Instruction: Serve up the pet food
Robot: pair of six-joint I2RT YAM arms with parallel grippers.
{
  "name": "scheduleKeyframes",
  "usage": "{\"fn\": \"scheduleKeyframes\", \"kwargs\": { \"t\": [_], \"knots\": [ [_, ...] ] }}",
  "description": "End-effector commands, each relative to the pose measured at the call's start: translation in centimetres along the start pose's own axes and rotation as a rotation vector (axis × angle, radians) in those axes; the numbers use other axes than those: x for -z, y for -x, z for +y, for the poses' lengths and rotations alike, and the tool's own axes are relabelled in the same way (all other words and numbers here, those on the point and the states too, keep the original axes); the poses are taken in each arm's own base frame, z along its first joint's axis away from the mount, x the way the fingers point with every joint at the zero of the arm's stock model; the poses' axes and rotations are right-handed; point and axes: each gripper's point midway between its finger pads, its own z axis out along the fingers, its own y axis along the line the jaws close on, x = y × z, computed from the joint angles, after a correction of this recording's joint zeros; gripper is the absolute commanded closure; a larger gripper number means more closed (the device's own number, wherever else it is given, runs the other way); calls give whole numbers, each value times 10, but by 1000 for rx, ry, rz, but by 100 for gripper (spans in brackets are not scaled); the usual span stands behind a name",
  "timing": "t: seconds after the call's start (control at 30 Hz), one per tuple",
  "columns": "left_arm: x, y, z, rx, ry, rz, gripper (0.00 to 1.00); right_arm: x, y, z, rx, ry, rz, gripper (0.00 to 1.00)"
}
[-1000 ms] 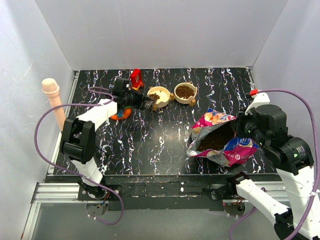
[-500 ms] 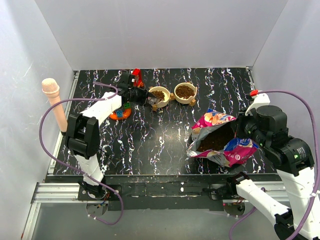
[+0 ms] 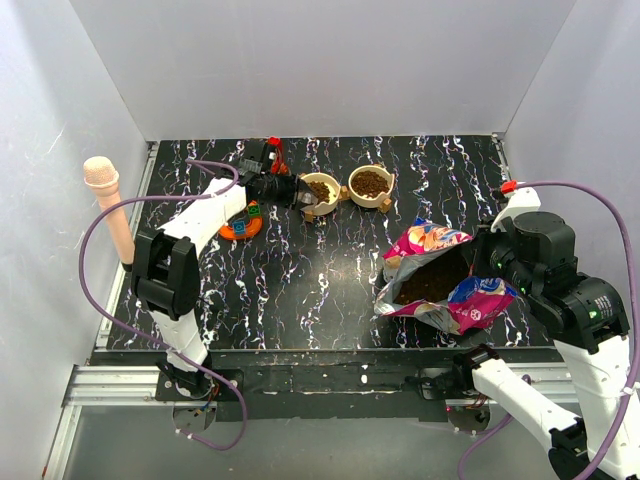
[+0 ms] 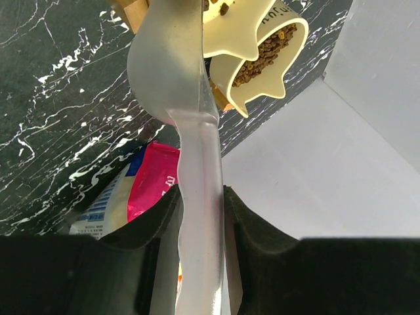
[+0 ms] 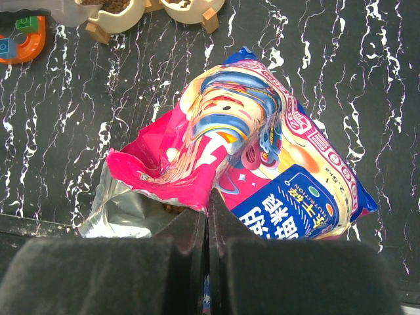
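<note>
My left gripper [image 4: 200, 213] grips the clear scoop [image 4: 167, 59], tipped over the left bowl [image 3: 334, 192] with kibble [image 3: 318, 187] in it — the right gripper [image 5: 209, 220] pinches the rim of the open bag [image 5: 262, 151] — next, I'd judge, level the scoop and go for more.

Between the left gripper's [image 4: 200, 205] matt black pads [image 4: 257, 230] sits a smooth, translucent plastic scoop [image 4: 190, 131]. The bag [image 5: 262, 164] in the right gripper [image 5: 209, 205] is glossy film, silvery foil inside.

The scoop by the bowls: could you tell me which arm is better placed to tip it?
Left. The left end effector grips the scoop at one bowl, while the right end effector pinches the bag.
</note>
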Motion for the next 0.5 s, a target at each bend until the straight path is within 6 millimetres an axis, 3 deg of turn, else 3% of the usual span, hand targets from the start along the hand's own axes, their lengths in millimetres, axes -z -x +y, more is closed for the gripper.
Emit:
{"fn": "scheduleKeyframes", "kwargs": {
  "t": [0.0,0.3,0.47],
  "knots": [
    [27,-7,-23,26,-39,-18,100,17,49,11,-39,60,-216,99],
    [28,-22,-37,92,-52,47,100,19,49,11,-40,62,-219,99],
    [26,-24,-36,133,-36,64,100,19,50,12,-41,65,-220,99]
  ]
}}
